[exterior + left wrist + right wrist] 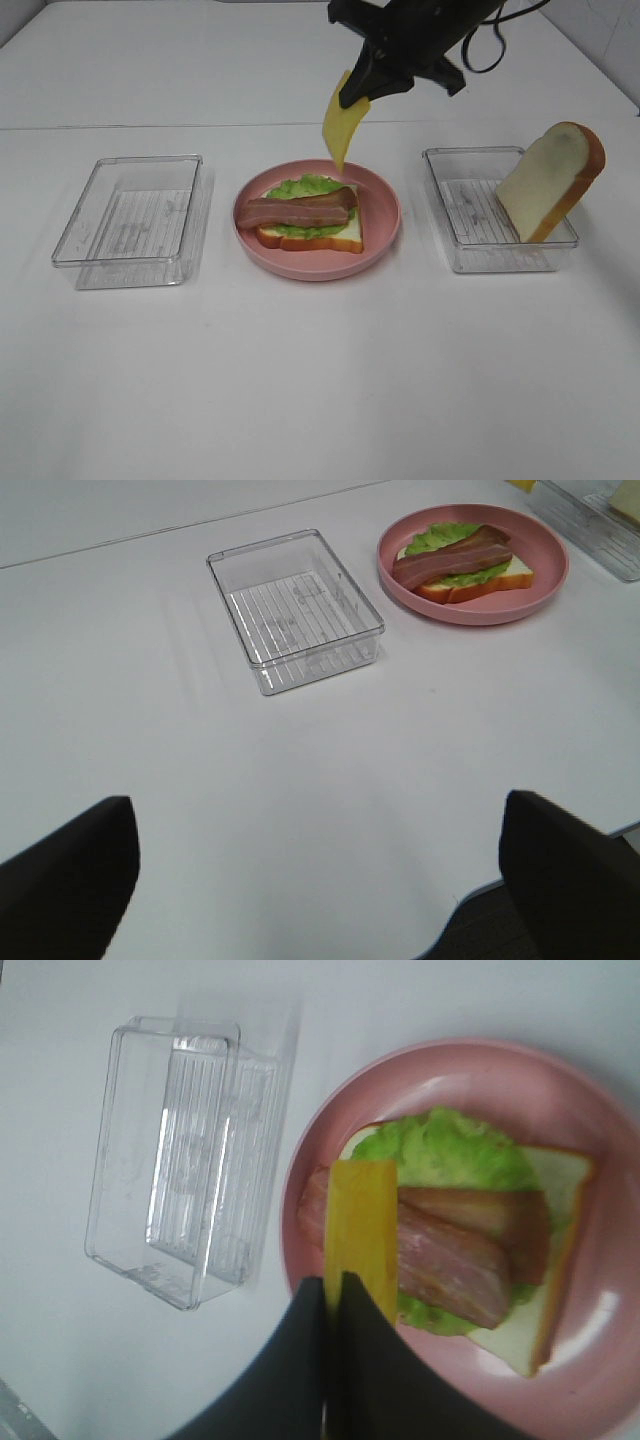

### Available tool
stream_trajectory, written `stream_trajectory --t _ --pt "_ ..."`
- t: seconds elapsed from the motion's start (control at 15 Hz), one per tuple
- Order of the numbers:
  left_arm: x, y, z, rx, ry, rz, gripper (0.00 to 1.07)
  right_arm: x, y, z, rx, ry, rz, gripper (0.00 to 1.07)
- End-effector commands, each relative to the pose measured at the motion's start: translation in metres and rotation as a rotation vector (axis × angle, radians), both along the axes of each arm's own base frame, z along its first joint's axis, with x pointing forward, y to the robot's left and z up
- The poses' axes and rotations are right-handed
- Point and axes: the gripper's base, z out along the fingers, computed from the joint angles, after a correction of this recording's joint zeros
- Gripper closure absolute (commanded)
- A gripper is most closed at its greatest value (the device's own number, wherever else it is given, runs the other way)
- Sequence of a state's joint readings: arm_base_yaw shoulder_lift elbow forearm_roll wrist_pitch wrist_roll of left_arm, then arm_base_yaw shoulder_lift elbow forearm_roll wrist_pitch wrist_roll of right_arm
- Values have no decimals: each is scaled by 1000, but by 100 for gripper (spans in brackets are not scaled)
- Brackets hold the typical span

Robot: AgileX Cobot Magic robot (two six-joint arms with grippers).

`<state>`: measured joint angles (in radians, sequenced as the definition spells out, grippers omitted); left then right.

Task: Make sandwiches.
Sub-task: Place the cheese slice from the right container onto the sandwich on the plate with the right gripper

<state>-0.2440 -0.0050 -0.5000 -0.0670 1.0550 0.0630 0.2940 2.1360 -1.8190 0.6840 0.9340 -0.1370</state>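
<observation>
On the pink plate lies a bread slice topped with green lettuce and bacon strips. My right gripper is shut on a yellow cheese slice that hangs down above the plate's far edge. In the right wrist view the cheese hangs from the fingers over the bacon and lettuce. A second bread slice leans in the right clear tray. My left gripper is open and empty, well away from the plate.
An empty clear tray stands left of the plate; it also shows in the left wrist view and the right wrist view. The white table's near edge shows by the left gripper.
</observation>
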Motion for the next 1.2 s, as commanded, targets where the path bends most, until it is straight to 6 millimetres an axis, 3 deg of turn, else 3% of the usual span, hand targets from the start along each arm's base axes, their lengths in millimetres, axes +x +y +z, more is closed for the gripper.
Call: stream_trajectory --t 0.07,0.2,0.47,0.8,1.0,1.2 --pt "-3 0 0 -11 -29 -4 14 -1 26 -26 91 60 46 107" --pt "-3 0 0 -11 -29 -4 14 0 41 -45 166 102 59 107" --pt "-3 0 0 -11 -29 -4 14 9 45 -83 203 159 0 107" --pt "-3 0 0 -11 -29 -4 14 14 38 -90 103 134 -44 107" --pt "-3 0 0 -11 -29 -4 14 14 35 -92 63 142 -68 94" --pt "-3 0 0 -11 -29 -4 14 14 30 -91 -5 129 -71 68"
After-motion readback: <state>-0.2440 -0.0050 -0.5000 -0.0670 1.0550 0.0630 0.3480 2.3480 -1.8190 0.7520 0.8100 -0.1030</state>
